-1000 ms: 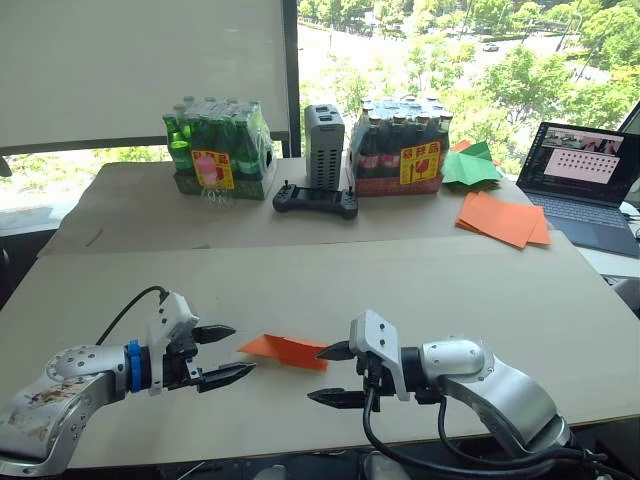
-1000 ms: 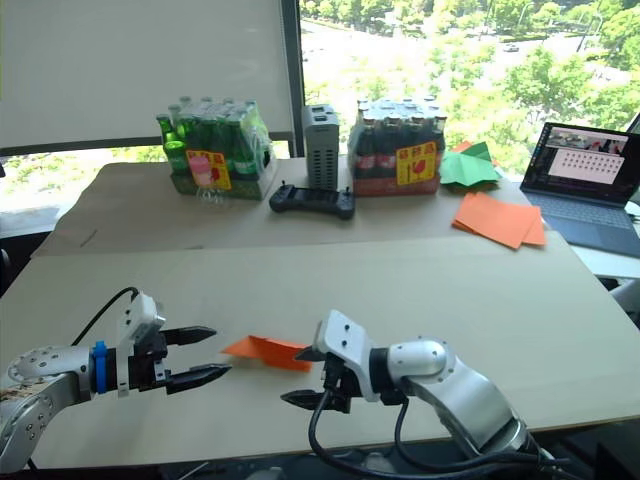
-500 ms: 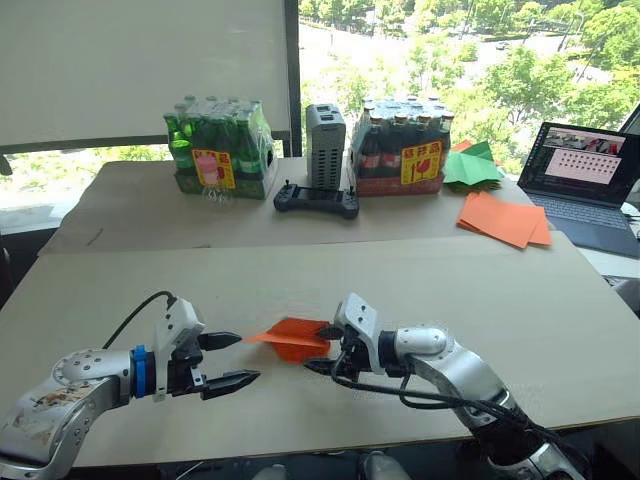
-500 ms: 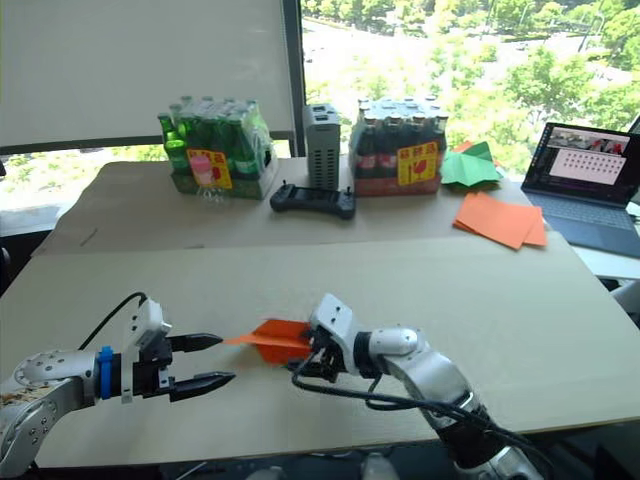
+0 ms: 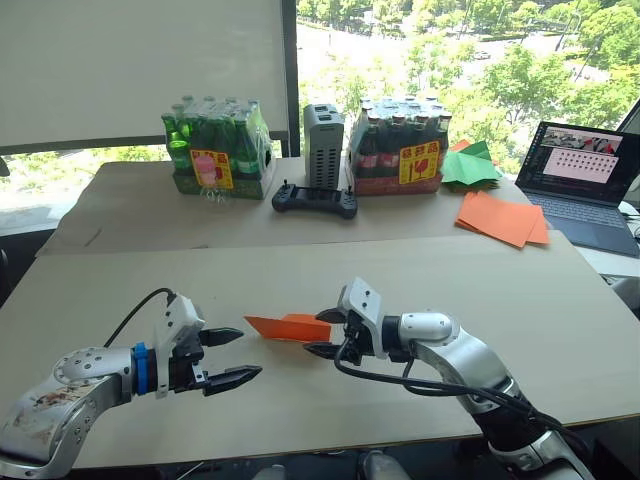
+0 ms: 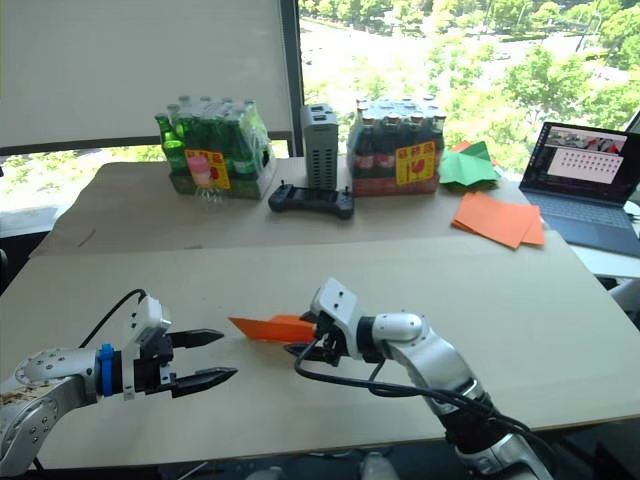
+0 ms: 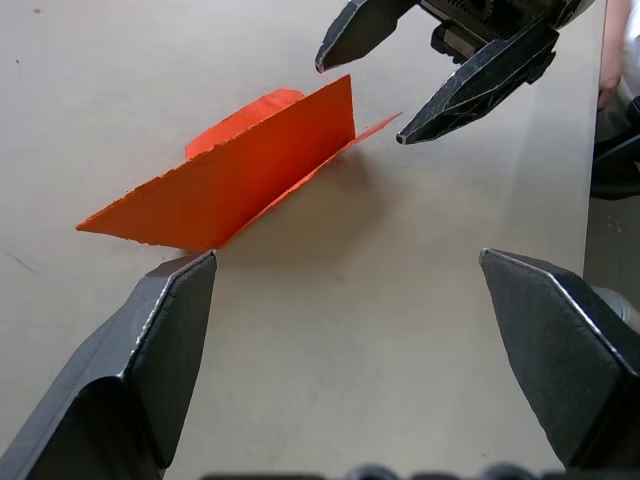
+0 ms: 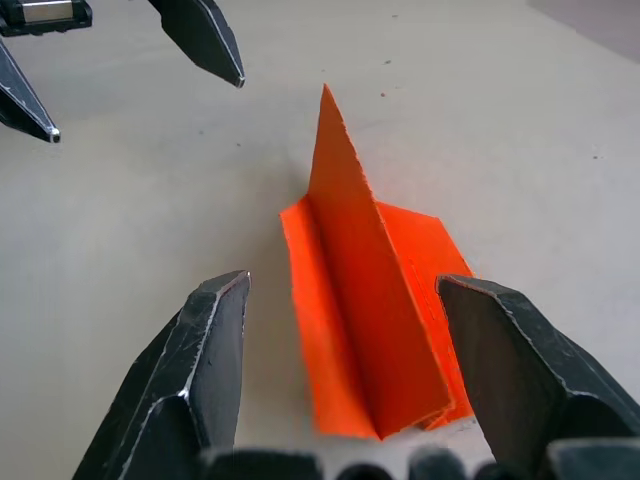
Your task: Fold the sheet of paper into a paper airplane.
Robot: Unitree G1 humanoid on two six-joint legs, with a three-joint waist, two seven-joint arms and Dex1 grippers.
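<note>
Fingers of the left end effector (image 5: 232, 357) are spread wide and hold nothing, and the pointed tip of the paper airplane (image 5: 288, 327) is just past them. The plane lies long-ways on the surface (image 5: 420, 270) between both arms. The right end effector (image 5: 322, 335) is open too, its fingers on each side of the plane's back end, so it looks closer.

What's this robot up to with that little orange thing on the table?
It is folding a sheet of paper into a dart-shaped plane. The orange piece lies on the table, creased, with one flap standing up. The right claw is open at its wide end, one finger on each side, not gripping it. The left claw is open too, near the pointed tip and apart from it.
</note>
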